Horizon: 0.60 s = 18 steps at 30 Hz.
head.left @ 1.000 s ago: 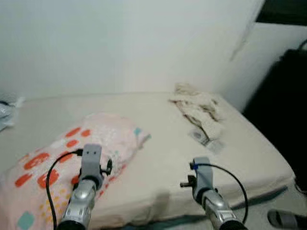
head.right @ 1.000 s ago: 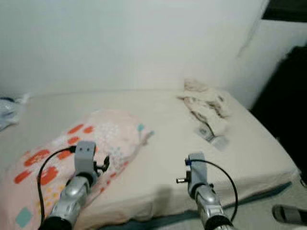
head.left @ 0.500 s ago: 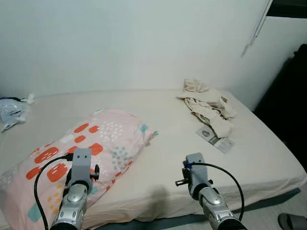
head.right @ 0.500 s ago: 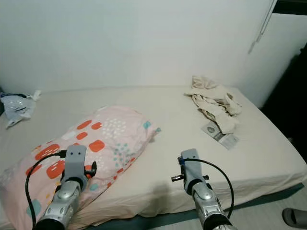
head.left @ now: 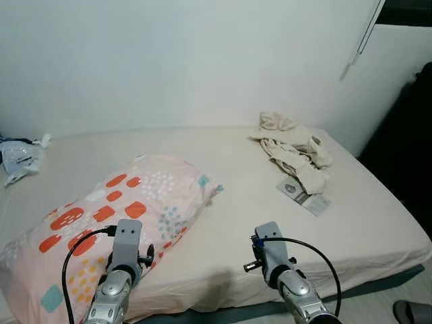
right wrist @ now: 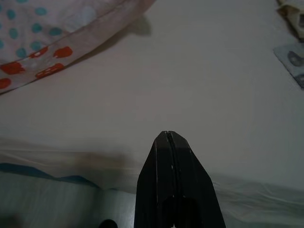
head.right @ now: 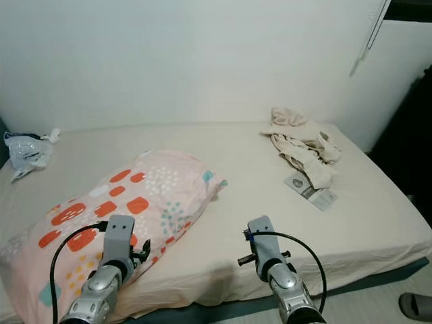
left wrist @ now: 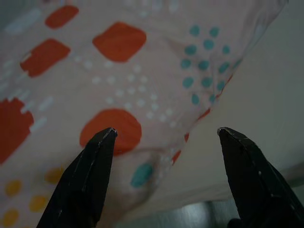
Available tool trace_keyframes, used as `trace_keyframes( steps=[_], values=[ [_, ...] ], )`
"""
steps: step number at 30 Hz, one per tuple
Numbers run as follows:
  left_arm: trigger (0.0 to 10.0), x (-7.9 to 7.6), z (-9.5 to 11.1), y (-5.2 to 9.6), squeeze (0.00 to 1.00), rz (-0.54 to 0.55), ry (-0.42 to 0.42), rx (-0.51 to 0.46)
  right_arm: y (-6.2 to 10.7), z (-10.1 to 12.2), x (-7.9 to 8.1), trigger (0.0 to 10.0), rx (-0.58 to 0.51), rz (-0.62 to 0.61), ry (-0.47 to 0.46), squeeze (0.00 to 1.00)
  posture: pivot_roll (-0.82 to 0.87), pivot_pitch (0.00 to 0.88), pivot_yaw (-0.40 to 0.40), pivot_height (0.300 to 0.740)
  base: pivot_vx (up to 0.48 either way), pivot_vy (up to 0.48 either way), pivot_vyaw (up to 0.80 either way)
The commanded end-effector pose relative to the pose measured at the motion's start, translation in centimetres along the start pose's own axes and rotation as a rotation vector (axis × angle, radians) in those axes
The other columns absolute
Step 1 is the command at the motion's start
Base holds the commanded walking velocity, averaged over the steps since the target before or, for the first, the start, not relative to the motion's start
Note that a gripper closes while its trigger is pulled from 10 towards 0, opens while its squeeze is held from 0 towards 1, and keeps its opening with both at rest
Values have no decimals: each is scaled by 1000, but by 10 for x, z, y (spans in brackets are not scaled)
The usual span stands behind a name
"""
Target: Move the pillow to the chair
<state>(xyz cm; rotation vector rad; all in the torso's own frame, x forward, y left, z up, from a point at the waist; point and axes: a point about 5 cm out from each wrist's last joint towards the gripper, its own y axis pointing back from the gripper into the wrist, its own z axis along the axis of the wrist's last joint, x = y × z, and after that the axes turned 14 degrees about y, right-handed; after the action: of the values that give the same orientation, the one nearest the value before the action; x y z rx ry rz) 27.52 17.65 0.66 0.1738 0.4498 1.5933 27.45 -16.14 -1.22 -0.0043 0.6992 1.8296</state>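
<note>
Left gripper (left wrist: 164,137): fingers spread wide, holding nothing, poised just above the near edge of the pink patterned pillow (head.left: 115,216). Right gripper (right wrist: 173,142): fingers pressed together, empty, above the bare bed (head.left: 229,223) near its front edge. Pillow lies on the bed's left half; crumpled cloth (head.left: 290,145) far right.
</note>
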Motion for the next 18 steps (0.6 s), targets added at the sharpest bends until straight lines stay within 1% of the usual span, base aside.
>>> trace_keyframes(
  steps=[1,8,14,17,18],
  values=[
    [10000,3,-2,1,0,1,-1,6,1,-2,2,10000,1,-5,-21,0,-21,26,-64,740,0,322,0],
    [10000,0,-1,0,0,-9,2,-2,1,-1,-1,10000,-1,-9,-20,0,-22,15,-71,740,0,389,0],
    [10000,0,0,0,0,-9,3,-5,0,0,-2,10000,-4,-8,-17,0,-21,14,-73,740,0,416,0],
    [10000,-2,0,1,0,-32,-24,-10,-1,1,-1,10000,-5,-7,-15,0,-18,11,-76,740,0,0,0],
    [10000,-2,0,1,0,-36,-18,-7,-1,1,-1,10000,-5,-7,-15,0,-18,11,-76,740,0,-480,0]
  ],
)
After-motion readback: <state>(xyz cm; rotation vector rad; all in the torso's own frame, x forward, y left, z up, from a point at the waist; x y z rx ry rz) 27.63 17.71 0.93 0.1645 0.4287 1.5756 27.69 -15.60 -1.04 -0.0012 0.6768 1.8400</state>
